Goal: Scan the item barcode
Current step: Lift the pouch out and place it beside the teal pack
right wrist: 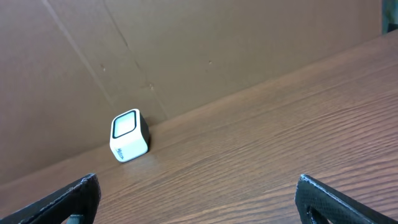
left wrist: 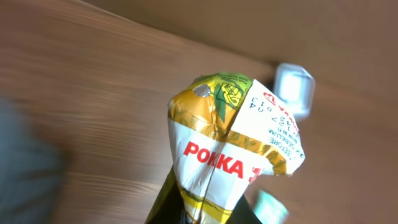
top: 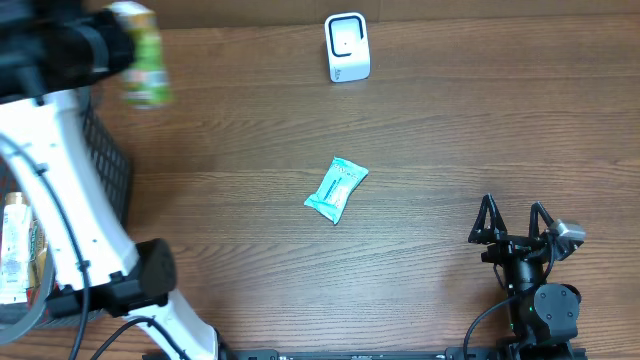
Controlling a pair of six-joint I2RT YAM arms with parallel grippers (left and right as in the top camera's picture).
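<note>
Item: yellow/green/white packet [top: 145, 62], "POKKA" printed in red on a white band, date code on its crimped top end. It's in the air, off the surface [top: 450, 130], well to the left of the scanner [top: 347, 47] and about level with it in the overhead view.

Left tool [top: 112, 45] is clenched on the packet. In the left wrist view the packet [left wrist: 230, 143] fills the centre, its lower end pinched between the dark fingers [left wrist: 163, 208], crimped end pointing away from the camera. The scanner [left wrist: 293, 87] shows blurred just beyond the packet's upper right. Can't tell whether a barcode faces it; none readable in any view.

Scanner: small white box with a dark-edged window, standing on the surface at the far edge, against the brown cardboard wall [right wrist: 186, 50]. In the right wrist view the scanner [right wrist: 129, 135] has its window side turned toward the camera.

Teal pouch [top: 336, 189] lies flat on the surface, nearer the robot than the scanner, roughly in line with it, tilted.

Black mesh basket [top: 112, 170] sits far left of the scanner, partly under the left arm. Packaged items [top: 20, 245] are visible inside.

Right tool [top: 513, 222] is released, jaws spread wide, nothing between them. It's parked well away from the scanner, toward the near right, and its fingers [right wrist: 68, 199] frame the bottom corners of its own view.
</note>
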